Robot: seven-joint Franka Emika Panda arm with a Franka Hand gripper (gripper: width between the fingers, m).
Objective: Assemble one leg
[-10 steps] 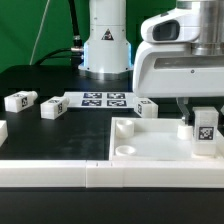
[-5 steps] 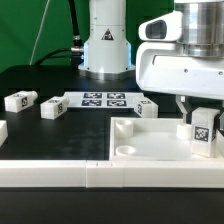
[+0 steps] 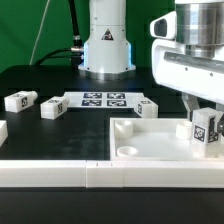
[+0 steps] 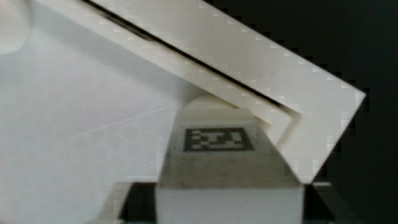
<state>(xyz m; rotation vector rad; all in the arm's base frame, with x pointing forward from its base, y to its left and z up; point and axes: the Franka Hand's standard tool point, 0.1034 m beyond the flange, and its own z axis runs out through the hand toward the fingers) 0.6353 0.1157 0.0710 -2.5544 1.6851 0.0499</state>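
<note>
My gripper (image 3: 205,112) is shut on a leg (image 3: 207,133), a small white post with a black-and-white tag. It holds the leg upright at the near right corner of the large flat white panel (image 3: 160,145). The leg's lower end is at the panel's surface; I cannot tell whether it is seated in a hole. In the wrist view the leg (image 4: 222,150) fills the space between the dark finger pads (image 4: 146,205), with the panel (image 4: 89,100) behind it. A round hole (image 3: 127,150) shows at the panel's near left corner.
Three loose tagged legs lie on the black table: one far left (image 3: 20,100), one beside it (image 3: 52,108), one behind the panel (image 3: 146,108). The marker board (image 3: 105,99) lies before the arm's base (image 3: 105,45). A white rail (image 3: 100,175) runs along the front.
The gripper's body has turned in place. The leg has stayed at nearly the same spot on the panel's corner.
</note>
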